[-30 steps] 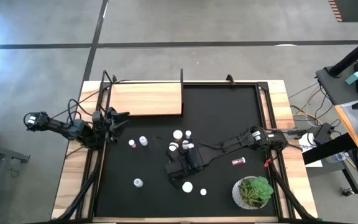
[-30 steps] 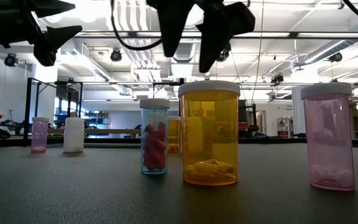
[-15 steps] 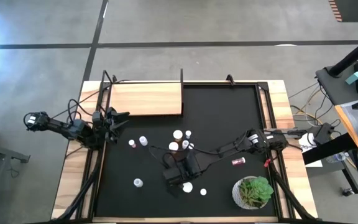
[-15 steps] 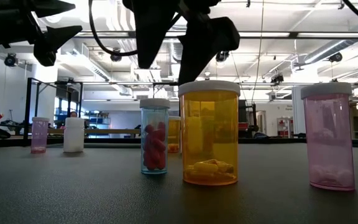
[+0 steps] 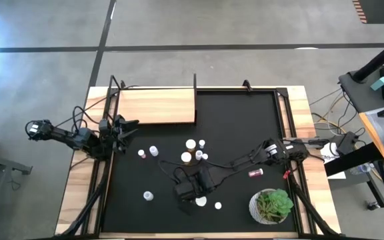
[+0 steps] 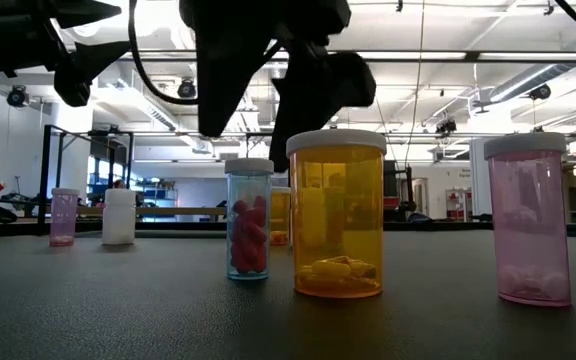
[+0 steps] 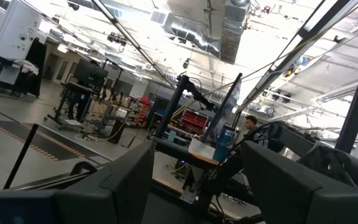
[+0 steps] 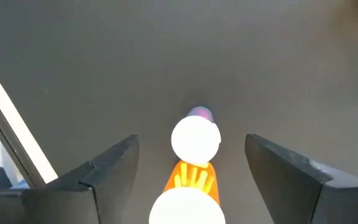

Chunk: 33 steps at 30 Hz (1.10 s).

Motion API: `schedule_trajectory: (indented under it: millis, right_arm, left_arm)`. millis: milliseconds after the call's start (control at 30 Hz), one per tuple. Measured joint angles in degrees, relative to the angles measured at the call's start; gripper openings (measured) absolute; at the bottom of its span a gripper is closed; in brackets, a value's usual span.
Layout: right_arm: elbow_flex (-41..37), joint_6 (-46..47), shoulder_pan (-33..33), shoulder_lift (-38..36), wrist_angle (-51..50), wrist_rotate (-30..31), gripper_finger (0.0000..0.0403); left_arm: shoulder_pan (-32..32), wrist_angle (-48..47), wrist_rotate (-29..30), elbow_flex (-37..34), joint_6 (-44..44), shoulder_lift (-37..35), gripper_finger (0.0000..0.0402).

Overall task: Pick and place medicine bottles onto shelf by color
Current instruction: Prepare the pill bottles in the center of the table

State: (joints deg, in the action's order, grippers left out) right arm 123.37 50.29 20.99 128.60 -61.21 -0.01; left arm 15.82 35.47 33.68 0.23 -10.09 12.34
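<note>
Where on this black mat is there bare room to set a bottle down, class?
The black mat is bare right of the shelf, up to its far right corner. It is crowded mid-mat, where the right pincer hangs open over the bottle cluster.

Bright ceiling lights (image 6: 218, 60) glare overhead, arms silhouetted; the near bottle cap (image 8: 188, 208) blurs

White-capped medicine bottles (image 5: 191, 145) stand scattered upright mid-mat, orange, pink and white; one dark red bottle (image 5: 255, 173) lies on its side. The light-wood shelf (image 5: 156, 106) sits at the mat's far left corner
</note>
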Motion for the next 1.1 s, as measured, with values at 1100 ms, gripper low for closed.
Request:
schedule_trajectory:
  millis: [1100]
  right_arm:
    - [-5.7,2.4,-2.0,0.0,6.7,0.0,0.0144]
  left_arm:
    - [0.0,0.0,0.0,0.0,0.0,0.0,0.0228]
